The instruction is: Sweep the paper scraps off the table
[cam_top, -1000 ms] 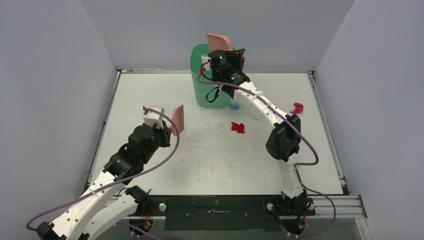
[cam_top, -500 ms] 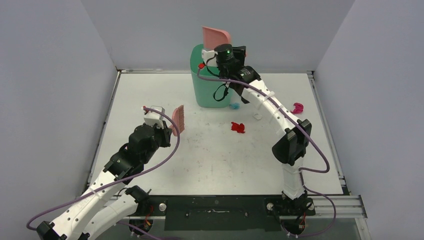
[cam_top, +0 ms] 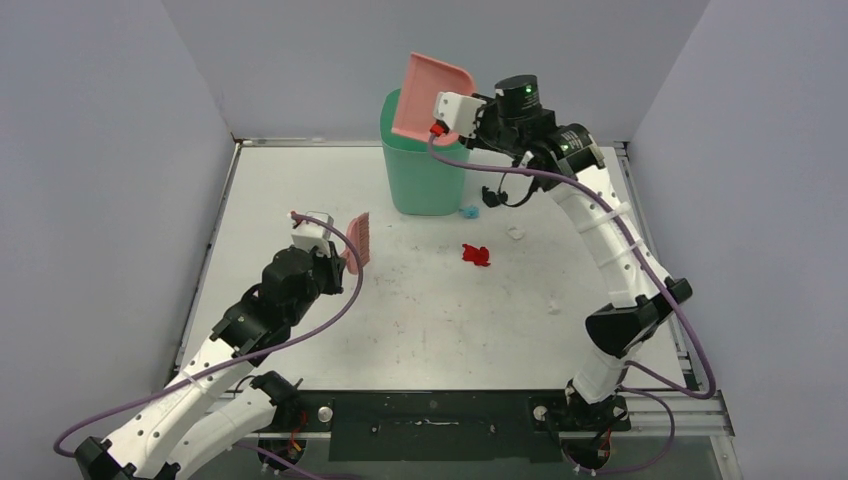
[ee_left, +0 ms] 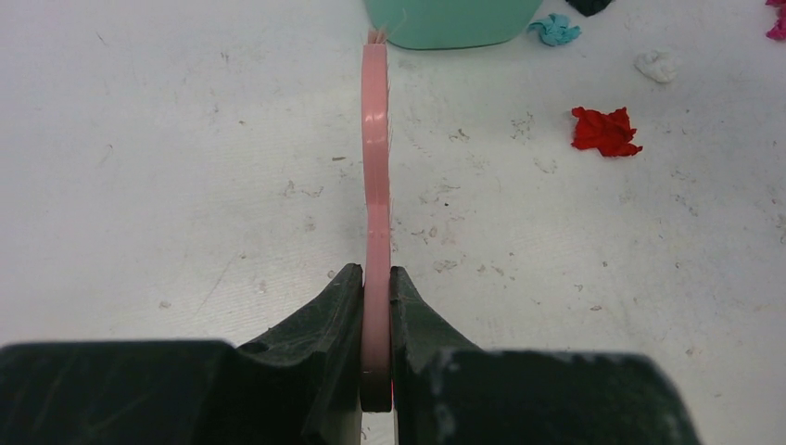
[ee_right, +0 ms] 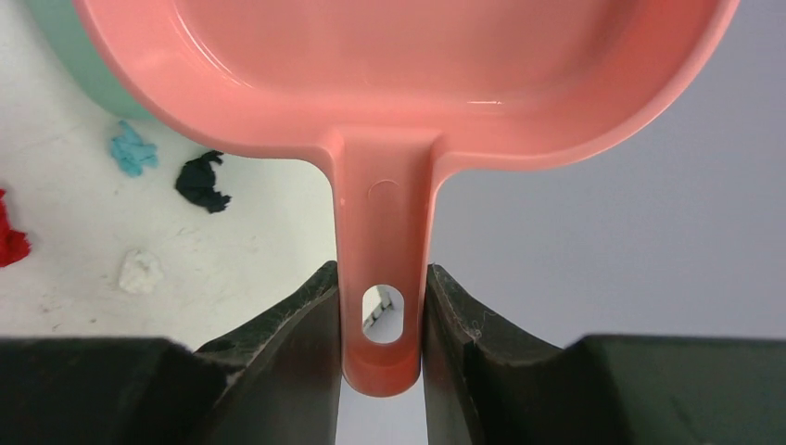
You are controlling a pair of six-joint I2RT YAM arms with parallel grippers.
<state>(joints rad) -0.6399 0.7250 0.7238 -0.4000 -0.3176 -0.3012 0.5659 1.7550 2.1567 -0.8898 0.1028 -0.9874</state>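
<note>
My right gripper (cam_top: 447, 112) (ee_right: 381, 278) is shut on the handle of the pink dustpan (cam_top: 428, 83) (ee_right: 399, 56), held tilted above the green bin (cam_top: 420, 180). My left gripper (cam_top: 335, 252) (ee_left: 375, 278) is shut on the pink hand brush (cam_top: 357, 238) (ee_left: 374, 139), bristles well above the table (cam_top: 290, 180). Paper scraps lie right of the bin: red (cam_top: 476, 254) (ee_left: 604, 130), light blue (cam_top: 467, 212) (ee_right: 132, 153), white (cam_top: 516, 232) (ee_right: 140, 272), black (ee_right: 202, 182). A magenta scrap (ee_left: 777, 19) shows only in the left wrist view.
The green bin stands at the table's far middle, against the grey back wall. A tiny white bit (cam_top: 553, 306) lies near my right arm's elbow. Metal rails edge the table on the right and at the front.
My right arm has swung out to the right and turned the dustpan, so its hollow now faces the camera above the bin. The arm now covers the magenta scrap. The left arm has barely moved.
</note>
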